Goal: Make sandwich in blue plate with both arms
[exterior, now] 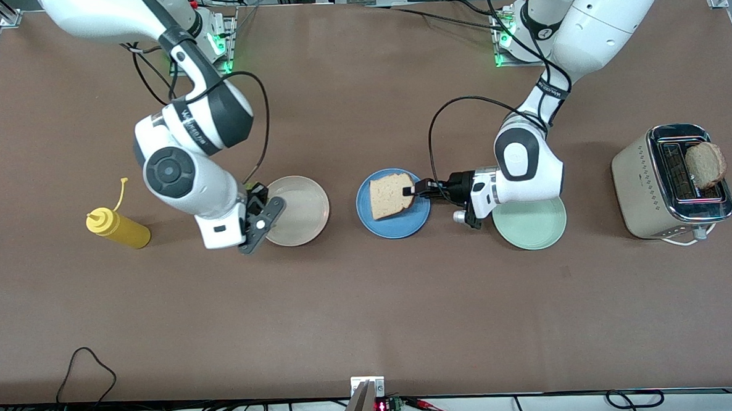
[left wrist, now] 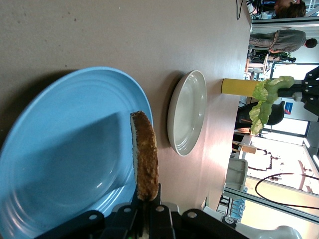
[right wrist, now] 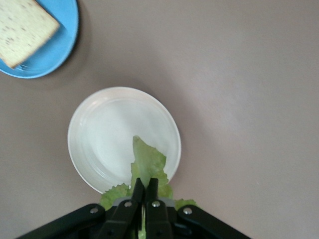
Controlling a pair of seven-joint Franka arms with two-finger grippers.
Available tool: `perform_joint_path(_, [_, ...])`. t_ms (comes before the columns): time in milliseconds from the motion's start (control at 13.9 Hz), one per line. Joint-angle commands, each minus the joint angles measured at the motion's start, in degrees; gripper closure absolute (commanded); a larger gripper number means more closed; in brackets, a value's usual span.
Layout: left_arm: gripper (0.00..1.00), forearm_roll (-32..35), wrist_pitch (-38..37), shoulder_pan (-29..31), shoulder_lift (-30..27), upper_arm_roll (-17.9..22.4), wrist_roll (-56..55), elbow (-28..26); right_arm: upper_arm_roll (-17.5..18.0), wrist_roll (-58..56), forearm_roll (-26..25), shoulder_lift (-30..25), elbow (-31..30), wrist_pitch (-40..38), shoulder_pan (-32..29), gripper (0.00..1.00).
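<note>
My left gripper point(exterior: 410, 190) is shut on one edge of a light-brown bread slice point(exterior: 390, 195) and holds it over the blue plate point(exterior: 404, 225). In the left wrist view the slice point(left wrist: 144, 159) stands edge-on between the fingers point(left wrist: 146, 196) above the blue plate point(left wrist: 60, 149). My right gripper point(exterior: 256, 198) is shut on a crinkled green lettuce leaf point(exterior: 256, 187) over the rim of the cream-white plate point(exterior: 304, 214). In the right wrist view the leaf point(right wrist: 147, 167) hangs from the gripper point(right wrist: 145, 186) over that plate point(right wrist: 104, 129). A second bread slice point(exterior: 705, 165) sticks out of the toaster.
The toaster point(exterior: 671, 186) stands at the left arm's end of the table. A pale mint-green plate point(exterior: 530, 226) lies under my left wrist, beside the blue plate. A yellow squeeze bottle point(exterior: 118, 227) lies at the right arm's end.
</note>
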Motion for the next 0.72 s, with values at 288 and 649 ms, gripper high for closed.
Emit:
perform_joint_path(288, [0.0,-1.6,0.63,-0.46,0.77,0.25,1.54,0.65,0.22,-0.3,0.06,0.53,0.48,6.86,4.87,1.0])
perform_joint_path(649, [0.0,1.73,0.28,0.25,-3.01,1.04,0.85,0.3,0.22,1.54,1.99,2.98,0.39,15.37,8.92,1.0])
